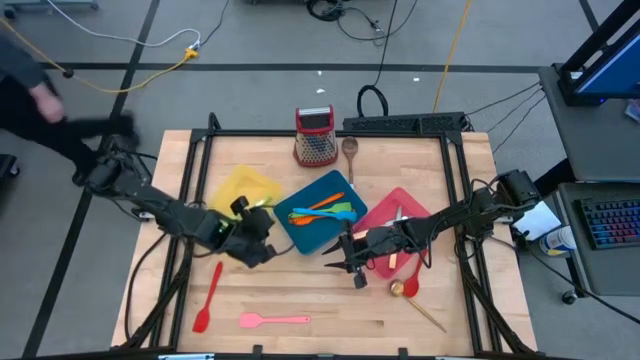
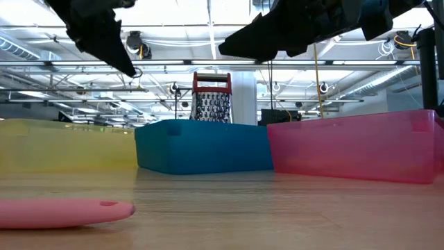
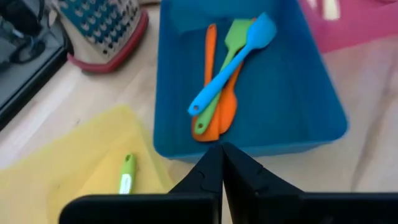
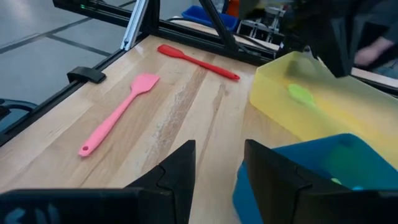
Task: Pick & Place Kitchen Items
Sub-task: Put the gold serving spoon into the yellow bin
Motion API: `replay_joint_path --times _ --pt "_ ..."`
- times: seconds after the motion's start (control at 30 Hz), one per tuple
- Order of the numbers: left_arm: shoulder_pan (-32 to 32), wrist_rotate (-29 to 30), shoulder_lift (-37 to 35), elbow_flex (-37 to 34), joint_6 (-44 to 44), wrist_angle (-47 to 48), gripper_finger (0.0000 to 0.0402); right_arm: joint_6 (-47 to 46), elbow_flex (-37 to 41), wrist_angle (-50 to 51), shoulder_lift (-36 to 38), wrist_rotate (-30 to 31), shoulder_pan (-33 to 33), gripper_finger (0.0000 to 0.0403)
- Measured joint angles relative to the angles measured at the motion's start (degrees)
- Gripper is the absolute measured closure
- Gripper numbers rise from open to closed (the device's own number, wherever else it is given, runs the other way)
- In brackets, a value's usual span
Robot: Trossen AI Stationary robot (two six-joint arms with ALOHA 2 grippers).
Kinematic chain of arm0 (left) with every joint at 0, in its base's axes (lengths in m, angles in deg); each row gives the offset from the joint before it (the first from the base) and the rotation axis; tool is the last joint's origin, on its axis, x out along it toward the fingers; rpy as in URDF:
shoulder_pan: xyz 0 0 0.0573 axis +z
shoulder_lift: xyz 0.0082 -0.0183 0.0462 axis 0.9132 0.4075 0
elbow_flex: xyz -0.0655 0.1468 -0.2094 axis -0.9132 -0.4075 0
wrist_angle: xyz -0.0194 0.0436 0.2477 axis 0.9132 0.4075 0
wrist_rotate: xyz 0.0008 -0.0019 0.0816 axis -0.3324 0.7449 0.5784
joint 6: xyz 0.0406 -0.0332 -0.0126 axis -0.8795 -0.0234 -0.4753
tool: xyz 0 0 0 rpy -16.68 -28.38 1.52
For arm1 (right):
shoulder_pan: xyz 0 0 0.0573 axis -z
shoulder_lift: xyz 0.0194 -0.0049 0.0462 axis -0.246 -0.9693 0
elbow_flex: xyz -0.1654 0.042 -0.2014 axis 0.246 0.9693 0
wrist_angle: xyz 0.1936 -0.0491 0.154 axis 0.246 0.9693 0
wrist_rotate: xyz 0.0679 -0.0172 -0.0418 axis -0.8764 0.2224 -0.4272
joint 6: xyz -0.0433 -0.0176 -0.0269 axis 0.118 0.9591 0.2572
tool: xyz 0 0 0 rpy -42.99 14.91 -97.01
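Observation:
My left gripper [image 1: 268,246] [image 3: 222,152] hangs shut and empty above the gap between the yellow tray [image 1: 240,188] and the teal tray [image 1: 300,228]. A green utensil [image 3: 127,174] lies in the yellow tray. Orange [image 3: 211,68], green [image 3: 231,43] and blue [image 3: 239,62] spatulas lie together in the teal tray. My right gripper [image 1: 332,265] [image 4: 217,163] is open and empty, raised over the table near the teal tray's near corner. A pink spatula [image 1: 272,320] and a red spatula [image 1: 207,295] lie flat on the wood near the front edge.
A red tray [image 1: 410,205] sits right of the teal one, under my right arm. A gold spoon [image 1: 405,290] lies in front of the red tray. At the back stand a box grater [image 1: 315,135] and a wooden spoon [image 1: 349,150]. A black frame rims the table.

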Motion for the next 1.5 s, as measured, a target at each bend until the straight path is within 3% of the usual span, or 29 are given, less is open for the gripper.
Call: replay_joint_path --times 0.23,0.57,0.8,1.03,1.2,1.5 --pt "-4.5 3.1 0.0 0.0 -0.3 -3.8 0.0397 -1.9 0.0 -0.8 0.0 0.0 -0.3 0.0269" --pt "-6.1 5.4 0.0 0.0 -2.5 -5.5 0.0381 -9.9 0.0 2.2 0.0 0.4 -2.9 0.0212" --pt "-6.0 7.1 0.0 -0.1 -6.1 -6.1 0.0381 -13.5 0.0 7.6 0.0 12.0 -6.8 0.0215" --pt "-5.9 7.1 0.0 -0.1 -8.8 -6.1 0.038 -18.6 0.0 10.4 0.8 12.2 -9.2 0.0219" --pt "-5.0 7.1 0.0 -0.1 -9.6 -6.1 0.038 -22.4 0.0 15.8 2.3 12.2 -11.5 0.022" --pt "-2.4 7.0 0.0 -0.1 -10.5 -6.1 0.038 -38.6 -3.2 31.8 2.9 11.8 -19.2 0.022"
